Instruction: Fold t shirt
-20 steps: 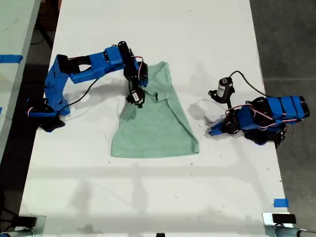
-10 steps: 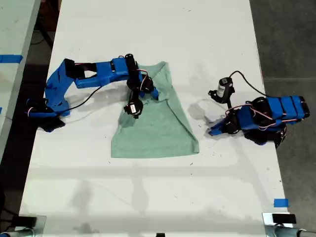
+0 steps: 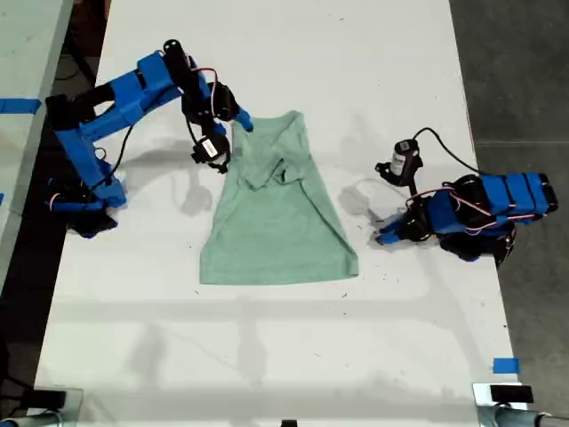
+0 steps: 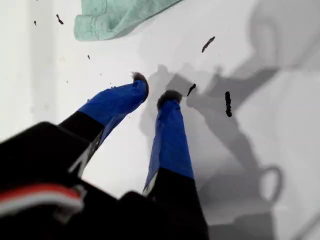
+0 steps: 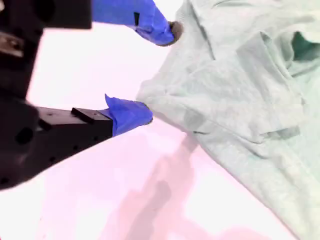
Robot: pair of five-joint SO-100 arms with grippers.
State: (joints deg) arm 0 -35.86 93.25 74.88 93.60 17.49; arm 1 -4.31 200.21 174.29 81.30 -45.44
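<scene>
The pale green t shirt [image 3: 276, 213] lies flat in the middle of the white table, its upper part bunched into folds. My second gripper [image 3: 229, 138] hovers open at the shirt's upper edge on the exterior view's left. In the second wrist view its blue fingers [image 5: 135, 115] straddle the shirt's [image 5: 240, 85] edge with nothing held. My first gripper [image 3: 387, 236] rests low on the table at the exterior view's right, just off the shirt. Its fingertips [image 4: 170, 97] nearly touch with nothing between them, and a corner of the shirt [image 4: 110, 17] shows beyond them.
A small black and white cylinder [image 3: 404, 160] with a cable sits by the first arm. A blue tape mark [image 3: 505, 365] lies near the table's lower corner on the exterior view's right. Dark floor borders the table on both sides.
My second gripper has pulled back off the shirt toward the exterior view's upper left and now stands open at its edge. The cloth it was on lies bunched. The first arm has not moved.
</scene>
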